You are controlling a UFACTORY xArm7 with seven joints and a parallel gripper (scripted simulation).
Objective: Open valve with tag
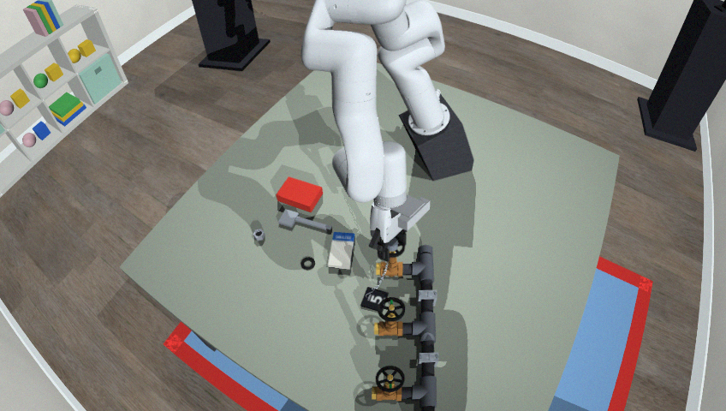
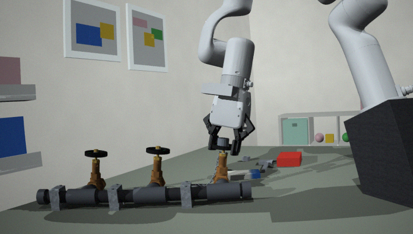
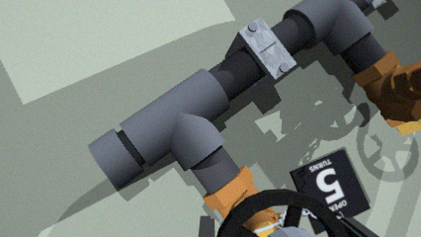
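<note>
Three brass valves with black handwheels stand on a grey pipe (image 1: 425,270) (image 2: 223,189) (image 3: 173,128). The valve nearest the robot base carries a chain (image 1: 381,277) (image 2: 213,173) that ends in a black tag (image 1: 374,299) (image 3: 330,184) reading "5 turns". My gripper (image 1: 388,247) (image 2: 222,145) comes down from above and is shut on that valve's handwheel (image 1: 402,249) (image 3: 267,198). The fingers hide most of the wheel. The middle valve (image 1: 391,312) (image 2: 158,150) and the far valve (image 1: 386,380) (image 2: 95,153) stand untouched.
Left of the pipe lie a white and blue booklet (image 1: 341,251) (image 2: 243,174), a black ring (image 1: 307,259), a grey nut (image 1: 260,236), a grey tool (image 1: 304,222) and a red box (image 1: 299,193) (image 2: 289,159). The robot's dark base (image 1: 443,145) (image 2: 382,150) stands behind.
</note>
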